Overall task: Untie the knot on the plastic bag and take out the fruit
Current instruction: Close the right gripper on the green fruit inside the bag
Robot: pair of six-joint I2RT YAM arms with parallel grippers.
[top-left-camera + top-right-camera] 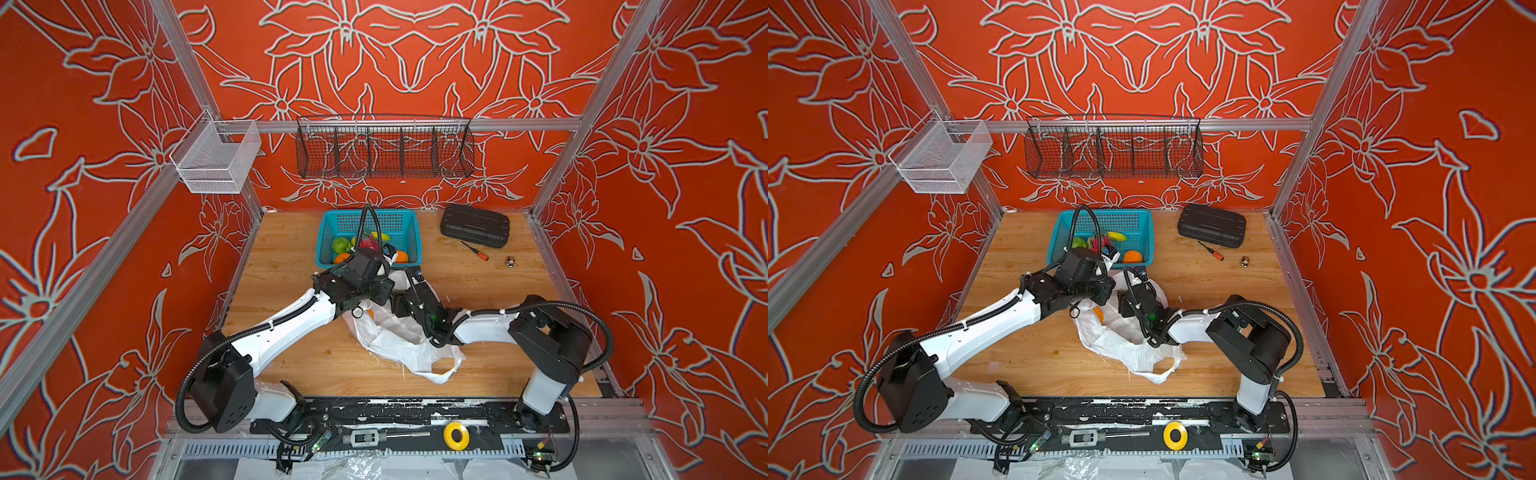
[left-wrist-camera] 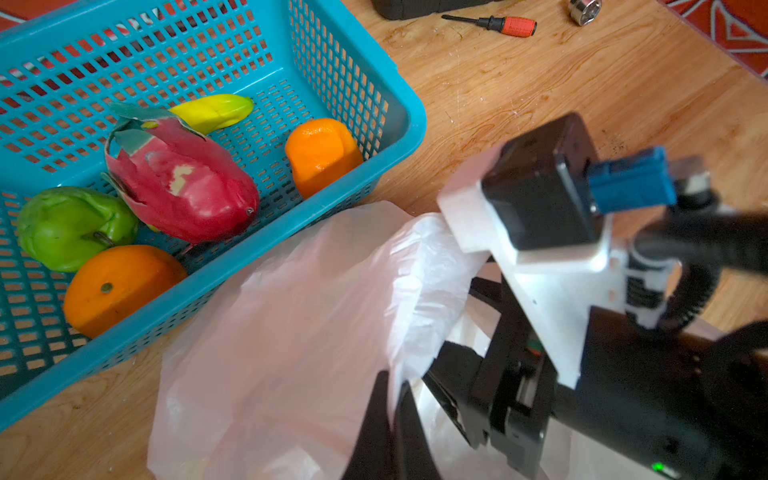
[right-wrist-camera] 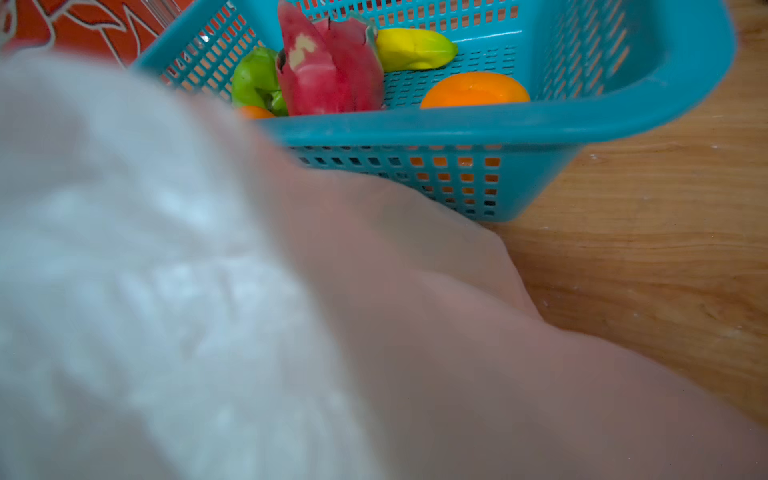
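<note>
The white plastic bag (image 1: 409, 340) lies slack in the middle of the wooden table, one handle loop (image 1: 446, 370) spread toward the front edge. The knot shows in no view. My left gripper (image 2: 392, 378) is shut on a thin fold of the bag's rim beside the teal basket (image 1: 409, 220). My right gripper (image 1: 399, 306) reaches into the bag's mouth; plastic fills the right wrist view and hides its jaws. One orange (image 1: 1098, 314) shows inside the bag. In the basket lie fruit: a dragon fruit (image 2: 183, 183), a green one (image 2: 70, 224), an orange and an orange bell pepper.
A yellow banana (image 2: 212, 110) also lies in the basket. A black case (image 1: 475, 225), a screwdriver (image 1: 473, 250) and a small metal socket (image 1: 510, 261) sit at the back right. Wire baskets (image 1: 384, 149) hang on the back wall. A yellow tape roll (image 1: 456, 435) rests on the front rail.
</note>
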